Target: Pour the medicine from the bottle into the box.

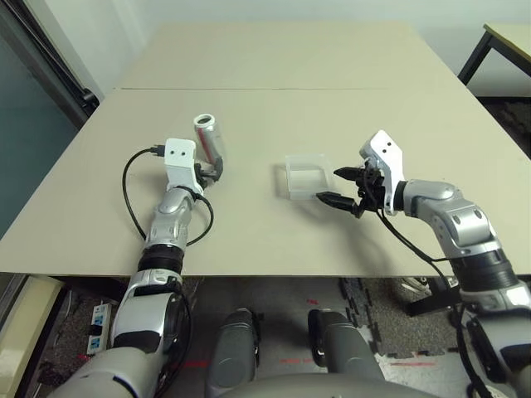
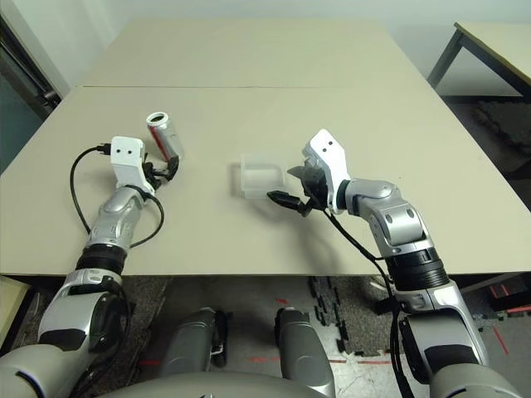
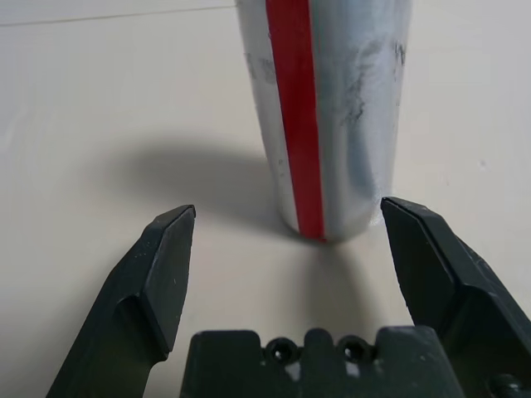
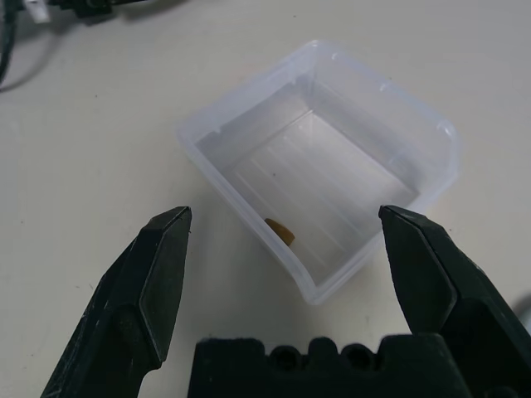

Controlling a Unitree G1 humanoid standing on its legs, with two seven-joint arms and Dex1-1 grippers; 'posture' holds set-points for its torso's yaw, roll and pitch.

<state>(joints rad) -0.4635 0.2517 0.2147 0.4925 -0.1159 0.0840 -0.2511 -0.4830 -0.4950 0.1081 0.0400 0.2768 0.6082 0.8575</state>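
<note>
The bottle [image 1: 211,141], silvery with a red stripe, stands upright on the left of the table, its white-rimmed top up. My left gripper [image 1: 213,171] is open just short of its base. In the left wrist view the bottle [image 3: 332,116] stands just beyond the black fingers [image 3: 158,274], touching neither. The box [image 1: 304,176], clear plastic, sits at the table's middle. My right gripper [image 1: 333,186] is open at its right side, apart from it. In the right wrist view the box [image 4: 332,157] holds a small brownish piece [image 4: 280,231].
The beige table [image 1: 274,66] stretches far behind both things, with a seam across it. A black cable [image 1: 133,199] loops beside my left forearm. Another table's corner [image 1: 508,37] with a dark leg stands at the far right.
</note>
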